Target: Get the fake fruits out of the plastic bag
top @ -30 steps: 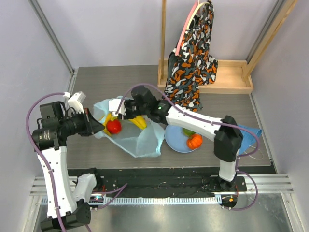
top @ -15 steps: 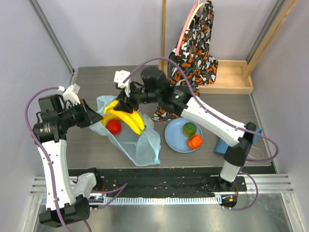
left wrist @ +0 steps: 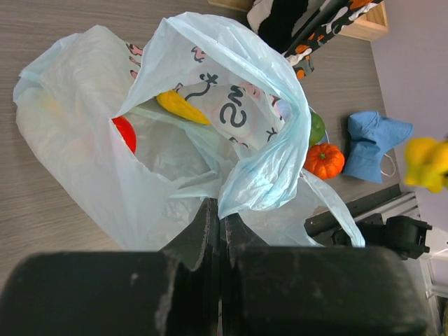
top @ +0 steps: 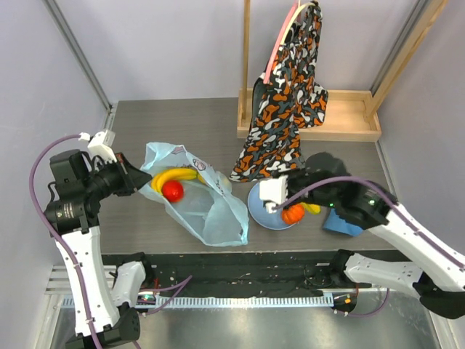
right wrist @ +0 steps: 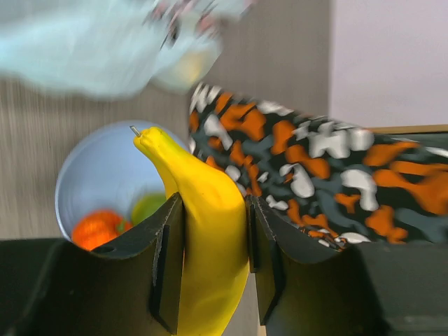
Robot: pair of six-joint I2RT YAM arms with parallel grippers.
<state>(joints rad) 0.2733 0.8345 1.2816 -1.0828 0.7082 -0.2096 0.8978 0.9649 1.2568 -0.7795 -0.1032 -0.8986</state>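
The plastic bag (top: 207,207) lies left of centre, and my left gripper (left wrist: 218,210) is shut on its bunched rim, holding the mouth up. Inside the plastic bag (left wrist: 98,161) I see a red fruit (top: 172,190) and a yellow banana (top: 174,175). My right gripper (right wrist: 213,203) is shut on another yellow banana (right wrist: 206,210), which lies slanted above the pale-blue plate (right wrist: 98,168). On that plate (top: 260,211) sit the orange ribbed fruit (top: 293,213) and a green fruit (right wrist: 148,206). In the left wrist view the red fruit (left wrist: 126,133), the banana in the bag (left wrist: 182,106) and the orange fruit (left wrist: 323,160) show.
A patterned orange, black and white cloth (top: 287,94) hangs from a wooden frame (top: 341,116) at the back, just behind the plate. A blue cloth (top: 347,222) lies right of the plate, partly under my right arm.
My right arm has carried a banana out of the bag and swung right, to above the plate. My left gripper has stayed shut on the bag's rim.
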